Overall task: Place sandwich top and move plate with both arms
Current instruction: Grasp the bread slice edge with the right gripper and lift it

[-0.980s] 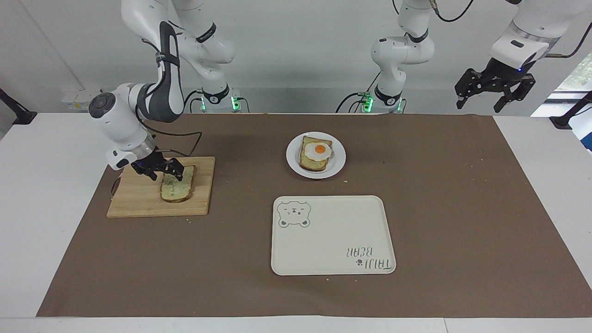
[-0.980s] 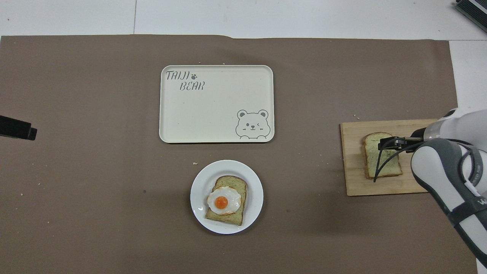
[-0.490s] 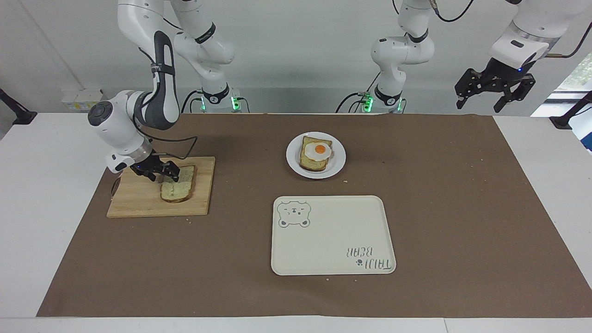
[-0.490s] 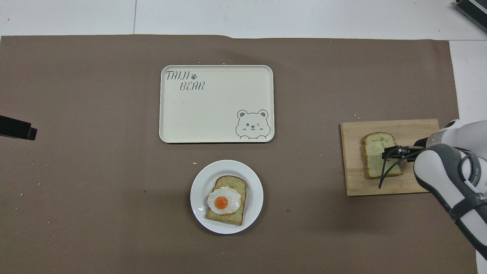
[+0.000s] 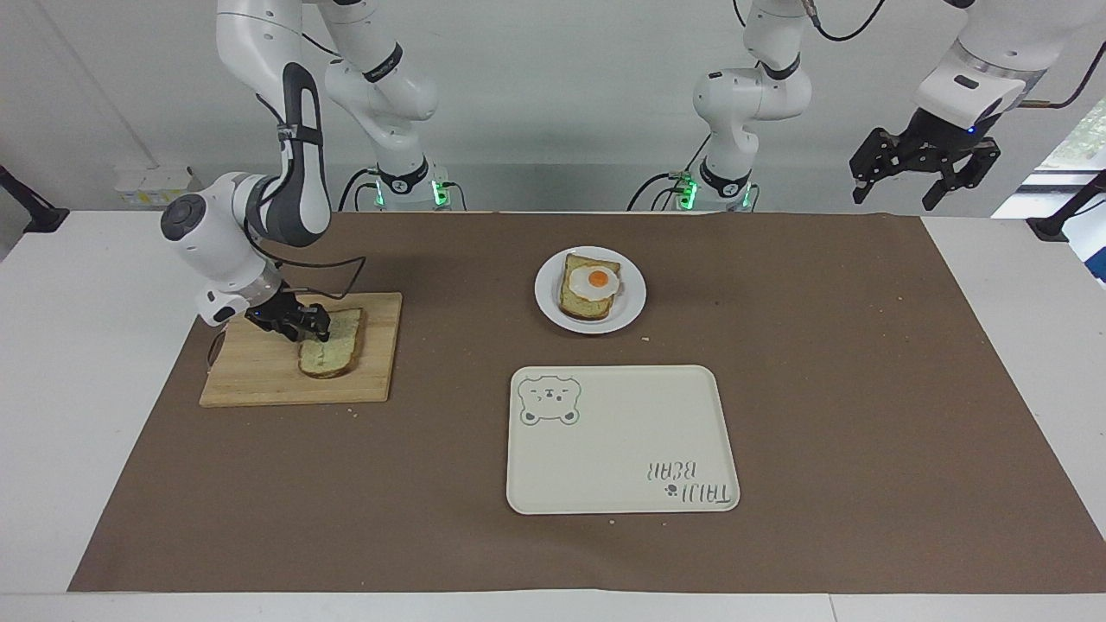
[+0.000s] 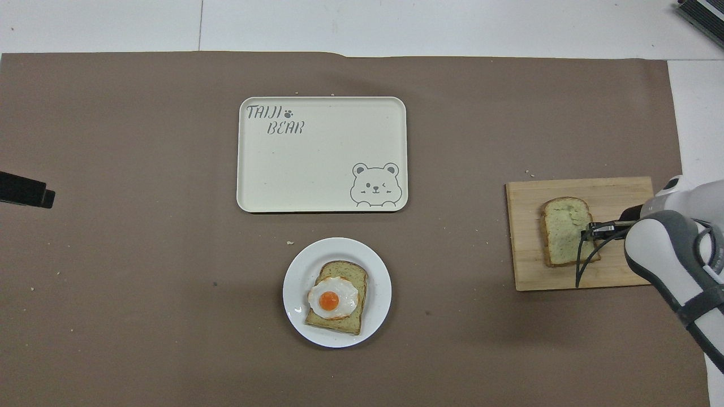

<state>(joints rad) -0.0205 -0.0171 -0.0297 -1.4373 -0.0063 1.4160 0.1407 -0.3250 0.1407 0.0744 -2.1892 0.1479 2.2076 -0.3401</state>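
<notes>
The right gripper (image 5: 313, 333) pinches the edge of the pale, brown-crusted sandwich top (image 5: 331, 354), which lies on the wooden cutting board (image 5: 259, 380). The left gripper (image 5: 923, 168) waits raised, jaws spread apart. The round white plate (image 5: 630, 302) sits well apart from both.

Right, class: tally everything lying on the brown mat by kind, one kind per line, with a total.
Bread slices: 2, the sandwich top on the board, one on the plate
Fried eggs: 1
Plates: 1
Trays: 1
Boards: 1
Total: 6
</notes>
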